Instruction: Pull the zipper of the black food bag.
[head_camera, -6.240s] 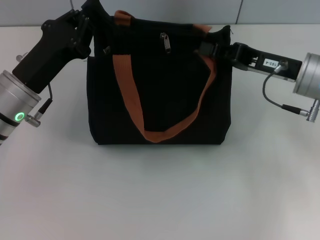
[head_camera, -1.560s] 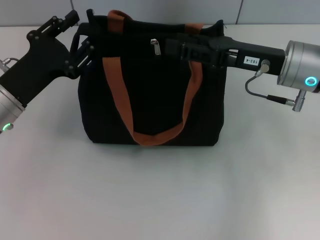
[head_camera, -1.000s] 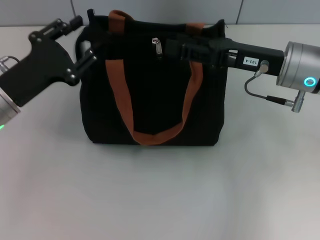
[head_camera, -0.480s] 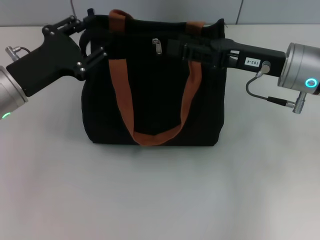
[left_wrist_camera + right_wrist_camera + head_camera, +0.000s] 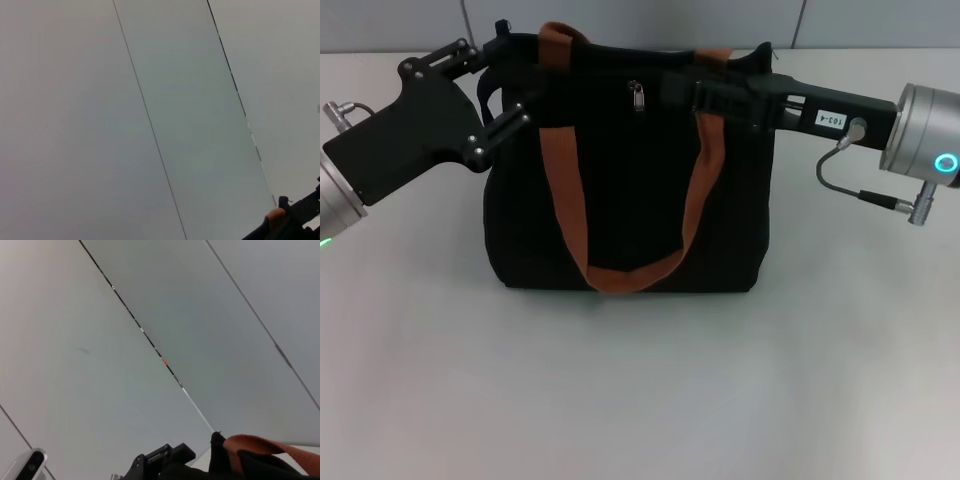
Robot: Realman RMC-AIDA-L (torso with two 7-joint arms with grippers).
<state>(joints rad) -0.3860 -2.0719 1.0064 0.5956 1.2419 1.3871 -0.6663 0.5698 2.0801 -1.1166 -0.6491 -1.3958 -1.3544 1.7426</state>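
The black food bag [image 5: 630, 190] stands upright mid-table in the head view, its orange-brown straps hanging down the front. The silver zipper [image 5: 639, 96] pull hangs at the top edge, just left of centre. My right gripper [image 5: 670, 95] reaches in from the right along that edge, its tip a little to the right of the pull; dark fingers against dark fabric hide their state. My left gripper [image 5: 500, 82] is open at the bag's upper left corner, one finger on either side of it. The right wrist view catches a strap [image 5: 255, 445] and the bag's top.
The bag sits on a white table [image 5: 640, 380] with a grey wall behind. Bare tabletop lies in front of the bag and on both sides. Both wrist views show mostly wall panels.
Since six seconds ago my right gripper has slid left along the top edge and my left gripper has opened. In the last half second the right arm drew back slightly rightward.
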